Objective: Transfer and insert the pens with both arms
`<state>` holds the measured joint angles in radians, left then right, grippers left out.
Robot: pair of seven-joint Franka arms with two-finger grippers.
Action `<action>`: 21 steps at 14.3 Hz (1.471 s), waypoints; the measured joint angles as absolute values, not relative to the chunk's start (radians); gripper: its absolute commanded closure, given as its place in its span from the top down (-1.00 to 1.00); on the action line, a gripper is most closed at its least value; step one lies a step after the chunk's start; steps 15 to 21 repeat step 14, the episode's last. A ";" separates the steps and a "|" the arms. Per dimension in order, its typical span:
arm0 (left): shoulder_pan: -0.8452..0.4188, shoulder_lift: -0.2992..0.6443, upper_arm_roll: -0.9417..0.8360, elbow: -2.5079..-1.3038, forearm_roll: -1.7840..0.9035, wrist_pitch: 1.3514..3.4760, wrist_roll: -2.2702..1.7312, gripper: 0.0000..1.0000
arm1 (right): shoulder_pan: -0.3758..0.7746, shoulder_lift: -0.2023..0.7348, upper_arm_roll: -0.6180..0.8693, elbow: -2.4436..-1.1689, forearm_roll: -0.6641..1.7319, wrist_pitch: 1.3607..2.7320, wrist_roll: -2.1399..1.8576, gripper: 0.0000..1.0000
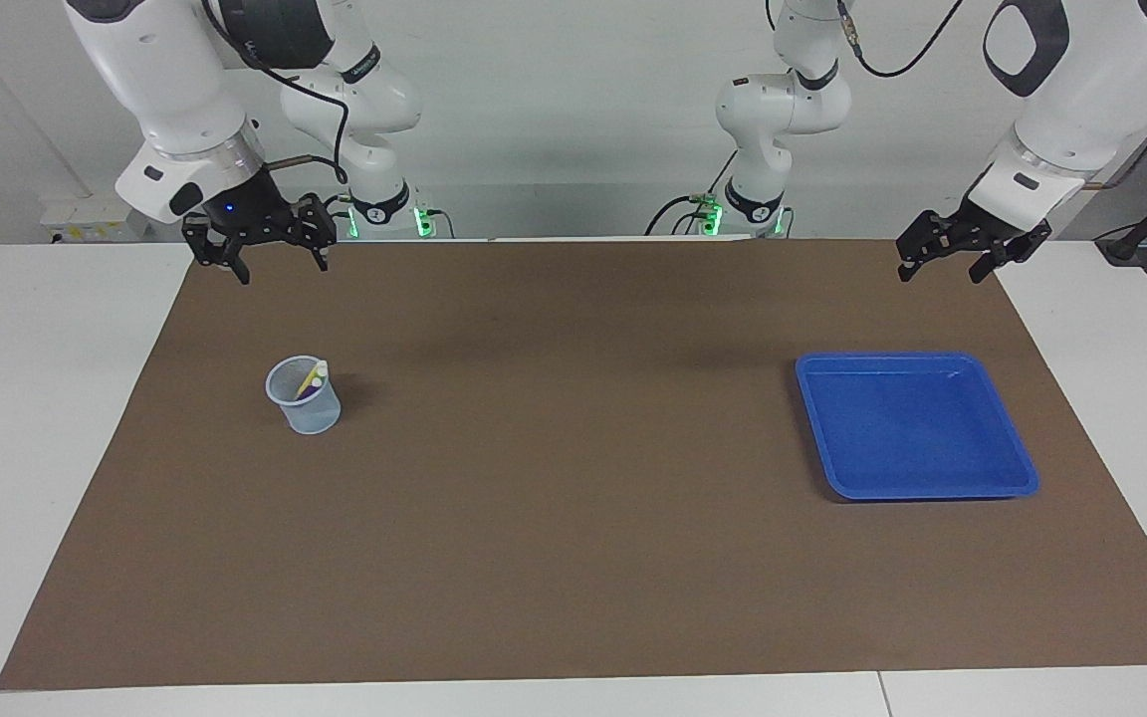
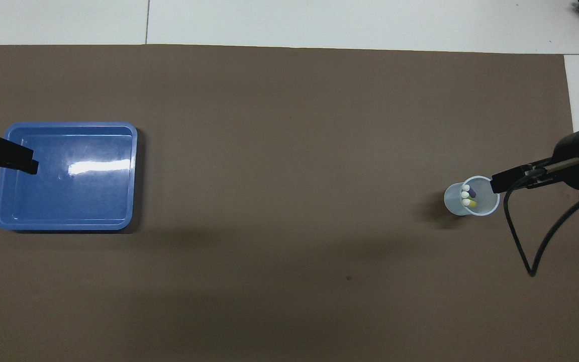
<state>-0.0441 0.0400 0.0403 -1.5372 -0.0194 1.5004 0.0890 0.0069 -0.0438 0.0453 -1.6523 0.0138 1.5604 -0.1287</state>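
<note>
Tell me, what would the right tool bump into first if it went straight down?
Probably the cup of pens. The right tool hangs open high up, roughly above the cup, though depth is uncertain.

This is a robotics lab. Two big white robot arms [image 1: 185, 90] and two smaller arm bases with green lights [image 1: 419, 219] stand at a white table [image 1: 36, 398] covered by a brown mat [image 1: 573, 558], before a bare pale wall [image 1: 573, 119].

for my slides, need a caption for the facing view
Pens stand in the cup, blue tray empty, both open grippers raised.
</note>
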 measured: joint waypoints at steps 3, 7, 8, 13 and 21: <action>-0.044 0.035 0.040 -1.536 -0.019 1.500 0.089 1.00 | 0.010 -0.044 0.047 -1.652 0.014 1.560 -0.112 1.00; -0.044 0.023 0.041 -1.535 -0.019 1.500 0.090 1.00 | 0.011 -0.044 0.047 -1.652 0.014 1.560 -0.106 1.00; -0.044 0.020 0.041 -1.535 -0.019 1.499 0.090 1.00 | 0.011 -0.044 0.047 -1.652 0.014 1.560 -0.106 1.00; -0.044 0.016 0.041 -1.535 -0.017 1.499 0.094 1.00 | 0.011 -0.044 0.048 -1.652 0.014 1.560 -0.088 1.00; -0.044 0.016 0.041 -1.536 -0.014 1.499 0.095 1.00 | 0.011 -0.044 0.048 -1.652 0.014 1.560 -0.086 1.00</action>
